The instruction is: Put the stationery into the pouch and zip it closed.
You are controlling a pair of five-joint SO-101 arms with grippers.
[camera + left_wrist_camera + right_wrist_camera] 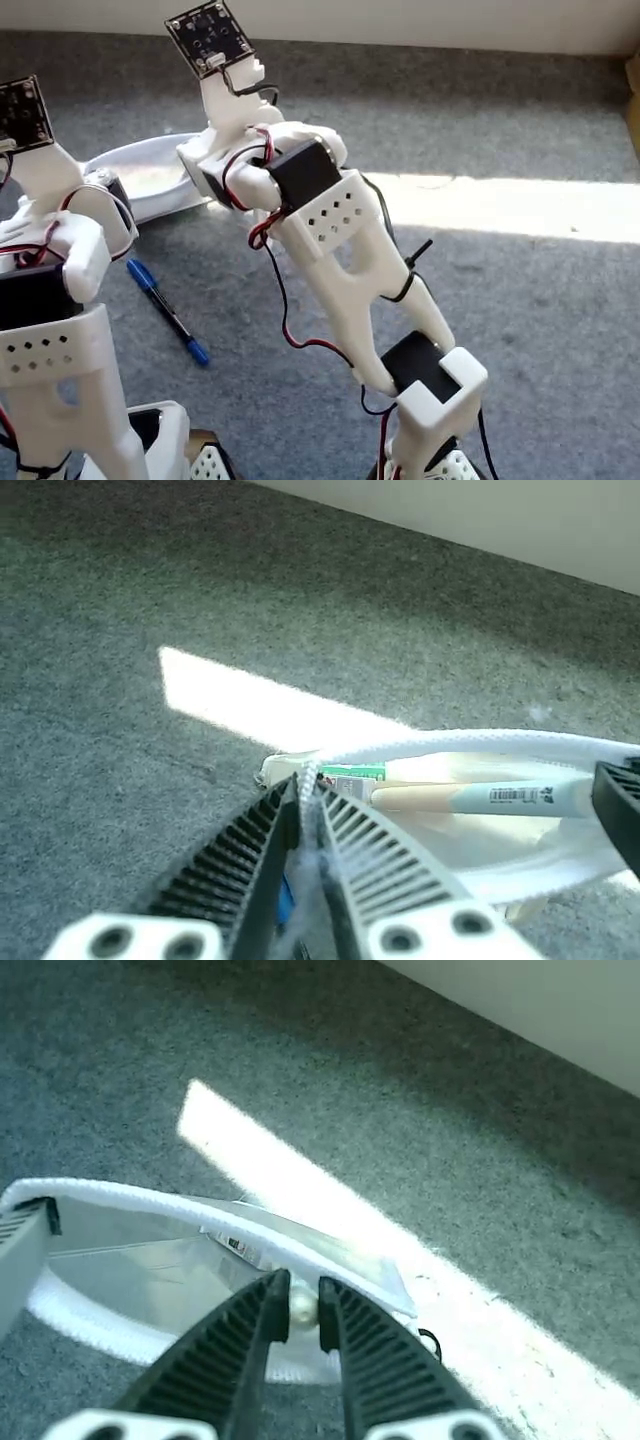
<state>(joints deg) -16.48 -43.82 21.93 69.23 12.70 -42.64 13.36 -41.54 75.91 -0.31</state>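
Observation:
The pouch (150, 178) is clear with a white zip band and is held up above the grey carpet at the back left, between the two arms. In the left wrist view my left gripper (308, 790) is shut on one end of the pouch (520, 745), which holds a white and teal pen (480, 798). At the other end my right gripper (303, 1305) is shut on a small white piece of the pouch's rim (150, 1205); whether it is the zip pull I cannot tell. A blue pen (166, 311) lies loose on the carpet near the left arm.
Grey carpet covers the whole floor, with a bright sunlit strip (510, 205) to the right of the pouch. A pale wall (400, 20) runs along the back. The arms' bases (420, 420) stand at the front edge.

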